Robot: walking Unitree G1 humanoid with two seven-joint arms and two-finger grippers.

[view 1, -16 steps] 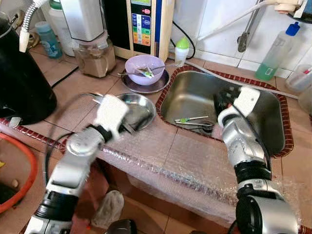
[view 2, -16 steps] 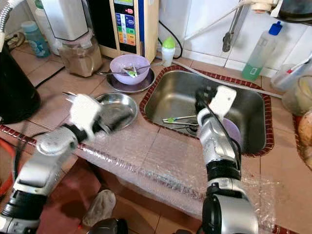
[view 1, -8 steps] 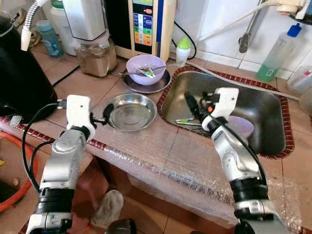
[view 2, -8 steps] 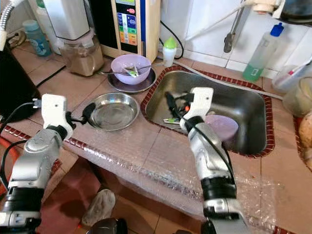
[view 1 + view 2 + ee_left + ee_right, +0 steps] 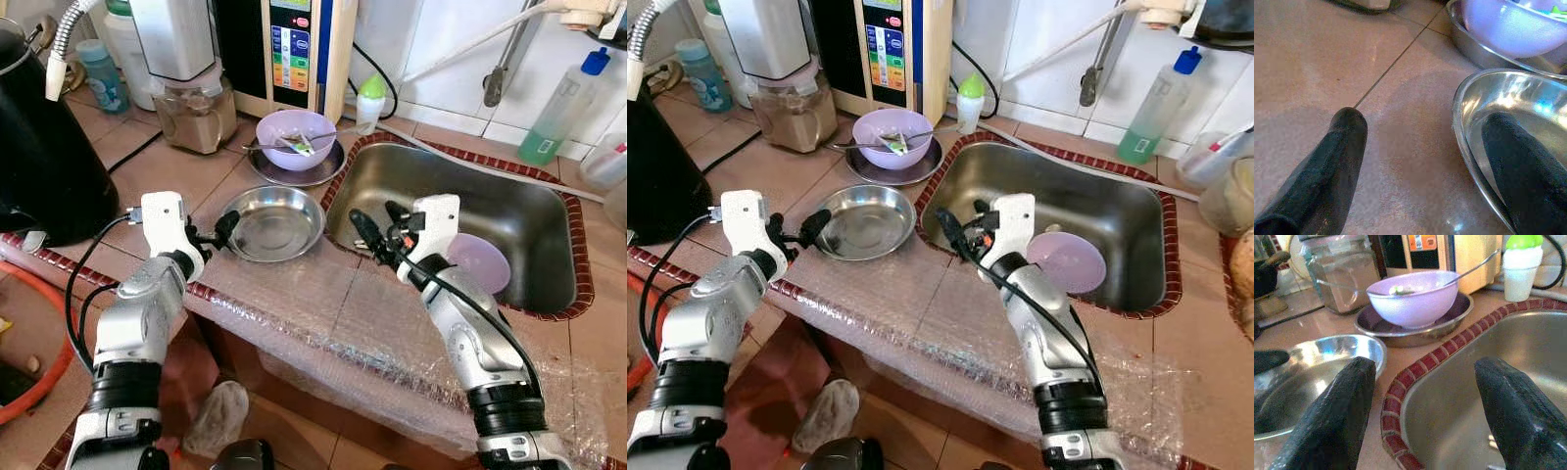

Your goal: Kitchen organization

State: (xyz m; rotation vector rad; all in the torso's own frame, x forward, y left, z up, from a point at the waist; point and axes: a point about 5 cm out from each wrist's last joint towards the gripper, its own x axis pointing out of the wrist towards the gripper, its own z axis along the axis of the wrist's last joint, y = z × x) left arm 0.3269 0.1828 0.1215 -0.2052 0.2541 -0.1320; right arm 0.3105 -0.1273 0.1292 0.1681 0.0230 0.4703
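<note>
Both grippers gape: my left gripper (image 5: 217, 233) straddles the steel dish (image 5: 274, 220) rim to lift it; my right gripper (image 5: 377, 227) waits above the sink (image 5: 549, 284) edge.

Tiled kitchen counter (image 5: 147, 166) with an inset steel sink (image 5: 549, 220)

An empty steel dish (image 5: 271, 221) sits mid-frame; above it a lilac bowl (image 5: 294, 136) rests in a second steel dish. A glass jar (image 5: 192, 113) and small blue bottle (image 5: 101, 76) stand upper left, a green bottle (image 5: 556, 108) upper right; bubble wrap (image 5: 323, 323) drapes the front edge.
</note>
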